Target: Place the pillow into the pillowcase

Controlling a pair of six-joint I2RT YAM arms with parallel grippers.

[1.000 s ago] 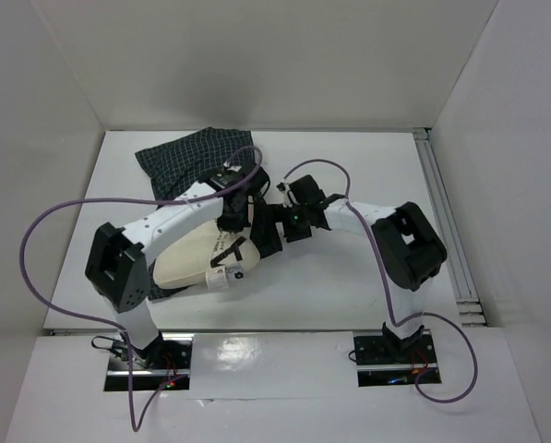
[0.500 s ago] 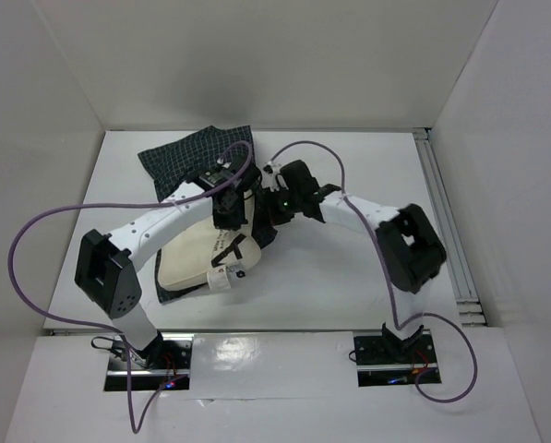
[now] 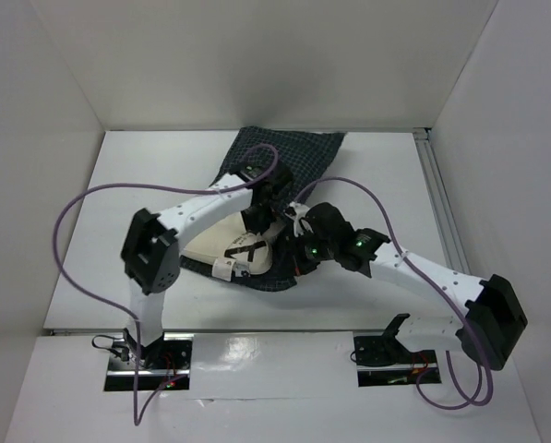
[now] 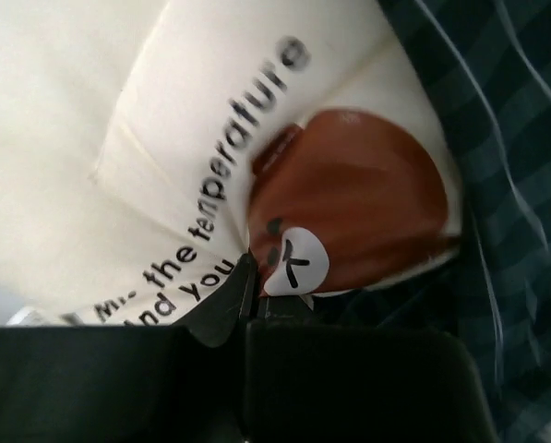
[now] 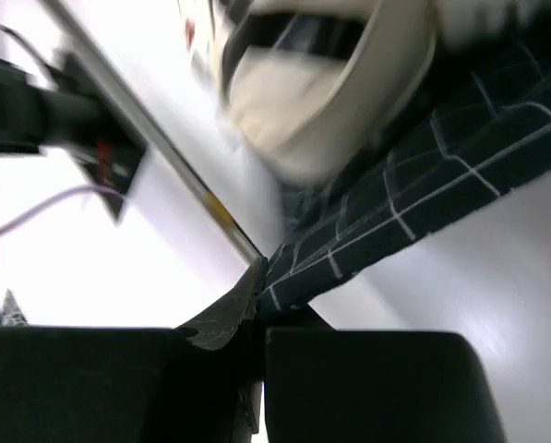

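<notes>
The left claw point(image 4: 252, 297) is narrowed to a pinch on the pillow point(image 4: 164, 138). Its fingers meet in the cream cloth just under the brown bear face point(image 4: 349, 203), and the black lettering point(image 4: 229, 175) runs off beside the face. Past that end of the pillow the pillowcase point(image 4: 515, 185) shows dark, with thin pale lines, and touches the pillow's edge.

The right claw point(image 5: 261, 288) is closed on the pillowcase hem, a fold of checked cloth caught between its fingers. Beyond the fold the pillow is a cream blur (too soft to read any print).

From above, the pillow lies mid-table point(image 3: 386, 185), partly hidden by the left arm. Its tag point(image 3: 224, 269) sits at its near edge. The pillowcase spreads from the pillow's far right side towards the back wall. It also shows under the pillow's near right corner as a dark strip. The left claw sits on the pillow's right end. The right claw is just beside that same end, on the cloth, near the left one.
</notes>
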